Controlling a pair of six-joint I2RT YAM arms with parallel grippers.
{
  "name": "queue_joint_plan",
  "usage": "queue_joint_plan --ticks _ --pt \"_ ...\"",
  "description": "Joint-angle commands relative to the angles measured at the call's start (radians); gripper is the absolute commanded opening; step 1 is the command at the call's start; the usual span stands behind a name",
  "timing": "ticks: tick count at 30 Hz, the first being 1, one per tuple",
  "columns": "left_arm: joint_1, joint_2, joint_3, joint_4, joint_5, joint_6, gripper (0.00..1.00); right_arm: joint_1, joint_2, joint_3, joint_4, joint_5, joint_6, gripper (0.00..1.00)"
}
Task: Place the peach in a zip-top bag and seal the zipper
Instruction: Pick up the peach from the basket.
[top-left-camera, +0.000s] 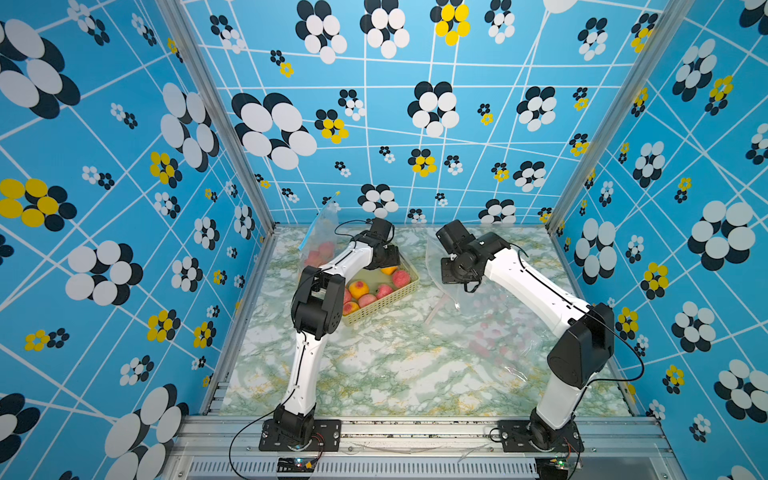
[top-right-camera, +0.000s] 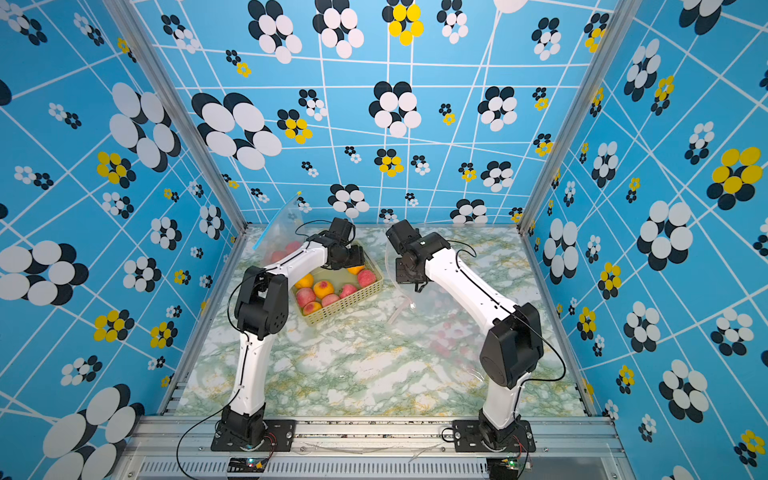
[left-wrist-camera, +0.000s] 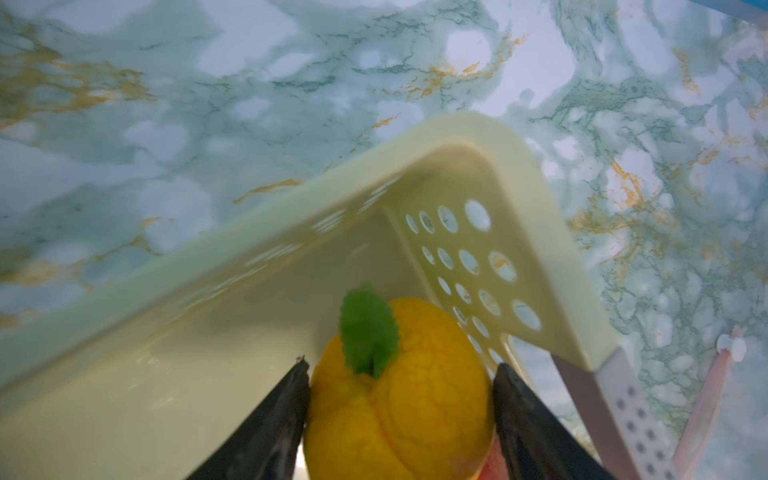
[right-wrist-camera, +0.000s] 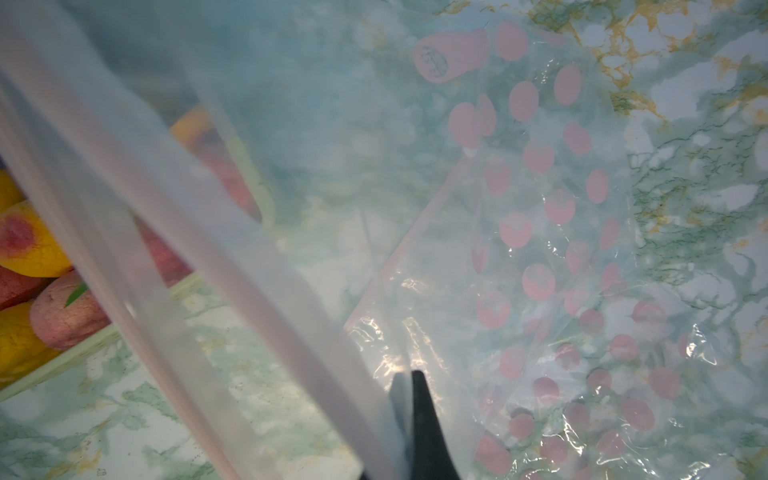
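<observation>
A yellow peach (left-wrist-camera: 399, 399) with a green leaf lies in a corner of the cream basket (left-wrist-camera: 536, 199). My left gripper (left-wrist-camera: 402, 368) reaches down into the basket, one black finger pressed against each side of that peach. In a top view only a bit of the peach (top-left-camera: 389, 270) shows under the left gripper (top-left-camera: 388, 264). The clear zip-top bag (right-wrist-camera: 540, 249), printed with pink dots, lies on the table's right side. My right gripper (right-wrist-camera: 409, 376) is shut on the bag's edge and holds it raised. Its zipper strip (right-wrist-camera: 166, 232) runs slantwise across the right wrist view.
Several more red and yellow peaches (top-left-camera: 358, 289) fill the basket (top-left-camera: 382, 305) at the back left. A second clear bag (top-left-camera: 320, 237) with a blue zipper and red fruit inside leans in the back left corner. Patterned walls close in three sides.
</observation>
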Motion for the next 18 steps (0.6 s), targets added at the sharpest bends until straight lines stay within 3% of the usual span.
queue_joint_plan --ticks 1,11,18 --pt "0.014 0.039 0.026 -0.044 0.001 0.017 0.71 0.005 0.008 -0.013 0.006 -0.001 0.007 0.0" --pt "0.019 0.057 0.035 -0.057 -0.006 0.025 0.76 0.005 0.011 -0.015 0.009 -0.004 0.007 0.0" --pt "0.019 0.021 0.015 -0.035 0.015 0.023 0.51 0.004 0.017 -0.009 0.008 -0.004 0.005 0.0"
